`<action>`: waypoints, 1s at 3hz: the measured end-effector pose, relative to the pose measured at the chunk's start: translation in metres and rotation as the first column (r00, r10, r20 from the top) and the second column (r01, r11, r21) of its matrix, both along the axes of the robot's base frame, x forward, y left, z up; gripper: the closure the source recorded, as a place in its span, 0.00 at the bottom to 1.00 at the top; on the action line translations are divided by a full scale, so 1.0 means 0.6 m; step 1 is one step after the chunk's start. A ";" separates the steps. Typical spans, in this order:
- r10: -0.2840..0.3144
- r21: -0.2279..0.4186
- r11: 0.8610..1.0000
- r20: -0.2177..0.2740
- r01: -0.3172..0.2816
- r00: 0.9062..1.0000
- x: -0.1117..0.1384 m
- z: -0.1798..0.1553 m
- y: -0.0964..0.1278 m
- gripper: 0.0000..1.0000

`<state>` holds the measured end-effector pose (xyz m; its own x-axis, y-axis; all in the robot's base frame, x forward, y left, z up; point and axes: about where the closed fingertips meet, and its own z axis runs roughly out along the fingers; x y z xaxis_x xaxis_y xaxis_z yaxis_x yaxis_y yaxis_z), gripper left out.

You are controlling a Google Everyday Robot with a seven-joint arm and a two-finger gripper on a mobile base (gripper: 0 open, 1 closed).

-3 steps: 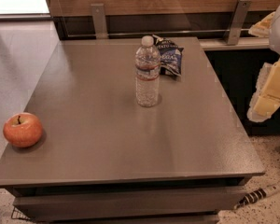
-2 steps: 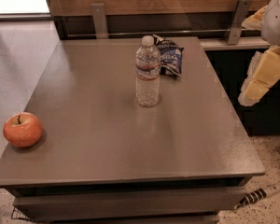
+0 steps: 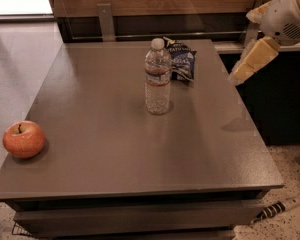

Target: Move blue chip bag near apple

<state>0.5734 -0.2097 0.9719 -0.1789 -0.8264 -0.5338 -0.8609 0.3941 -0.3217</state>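
Lying far behind a clear plastic bottle (image 3: 157,79), the navy-blue foil chip bag (image 3: 184,62) is seen; the round red apple (image 3: 23,139) is set near left. The tan tool (image 3: 250,64) is raised far right; it is fully open.

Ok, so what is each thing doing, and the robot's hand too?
water bottle: upright, cap on, middle of the table.
blue chip bag: lying at the far edge behind the bottle, untouched.
apple: resting at the near left edge, stem up.
hand: in the air past the right edge, touching nothing.

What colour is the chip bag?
Chip bag: dark navy with white lettering, camera view; gripper hovers upper right.
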 end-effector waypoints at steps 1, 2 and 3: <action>-0.021 0.077 0.997 0.017 0.020 1.000 0.089 -0.020 0.024 0.00; -0.009 0.134 0.991 -0.022 0.012 1.000 0.183 -0.050 0.070 0.00; -0.009 0.134 0.991 -0.022 0.012 1.000 0.183 -0.050 0.070 0.00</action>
